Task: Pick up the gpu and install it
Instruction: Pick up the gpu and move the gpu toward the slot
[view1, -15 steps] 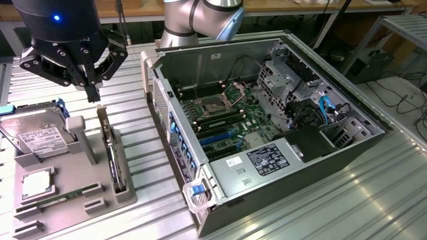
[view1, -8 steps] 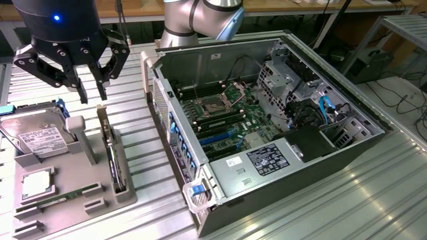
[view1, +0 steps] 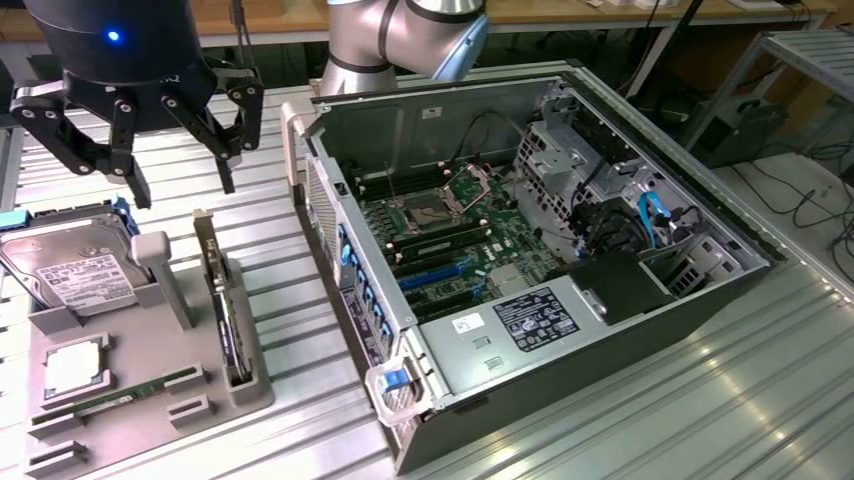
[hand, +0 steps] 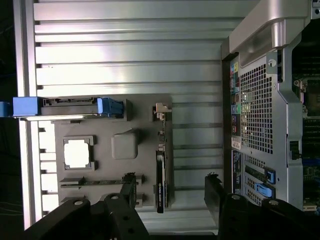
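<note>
We are hovering the wide-open gripper (view1: 180, 185) above the gpu (view1: 230, 310) at its five o'clock, standing on edge in a gray holder (view1: 144, 345), presumably for easy pinching.

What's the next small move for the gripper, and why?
Probably descend toward the gpu: the open gripper hangs above the holder, empty, and the gpu stands on edge in its slot, lying between the fingers in the wrist view.
</note>
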